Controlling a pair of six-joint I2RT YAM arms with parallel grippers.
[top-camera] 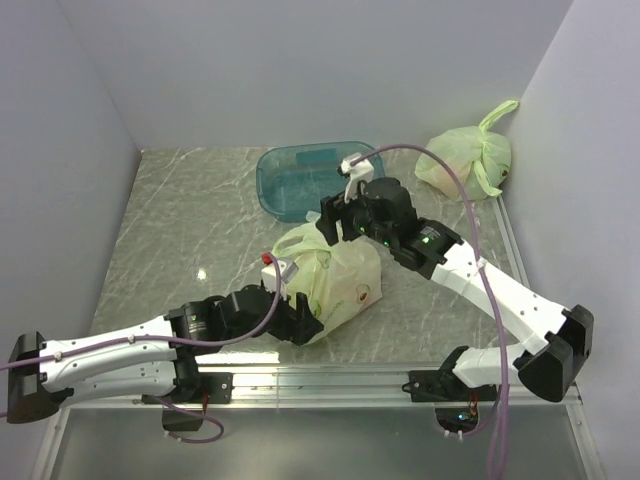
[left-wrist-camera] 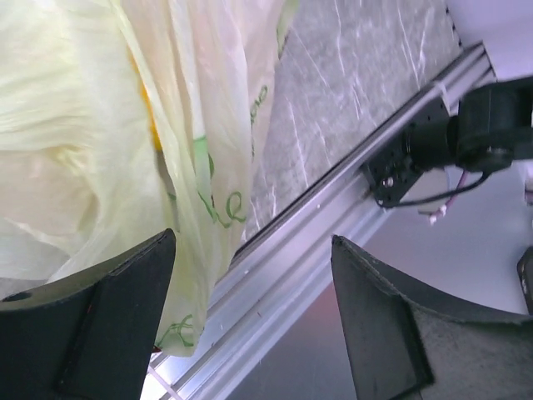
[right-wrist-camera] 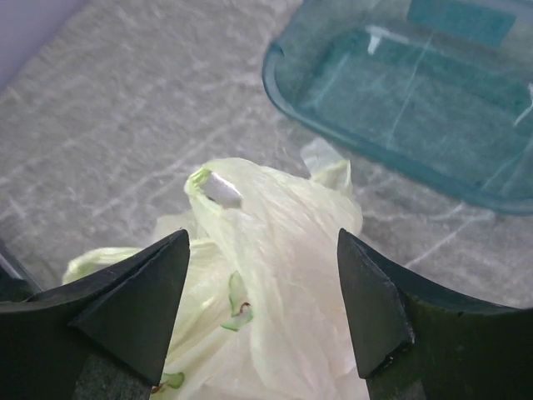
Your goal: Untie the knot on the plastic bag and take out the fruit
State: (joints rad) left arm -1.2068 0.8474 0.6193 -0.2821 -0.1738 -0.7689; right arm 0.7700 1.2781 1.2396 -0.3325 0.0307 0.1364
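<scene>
The pale green plastic bag (top-camera: 335,275) lies mid-table with a small dark round mark on its near right side. Its bunched top (right-wrist-camera: 212,185) points up; I cannot tell whether the knot is tied. The fruit is hidden inside, with only a yellow patch (left-wrist-camera: 148,112) showing through the film. My left gripper (top-camera: 298,318) is open at the bag's near left side, and the film (left-wrist-camera: 125,125) hangs by its left finger. My right gripper (top-camera: 335,225) is open just above the bag's top, and the bag (right-wrist-camera: 275,283) lies below its fingers (right-wrist-camera: 263,235).
A teal translucent tub (top-camera: 300,180) stands behind the bag and also shows in the right wrist view (right-wrist-camera: 416,92). A second pale green tied bag (top-camera: 465,160) sits at the back right by the wall. An aluminium rail (left-wrist-camera: 333,217) runs along the near table edge.
</scene>
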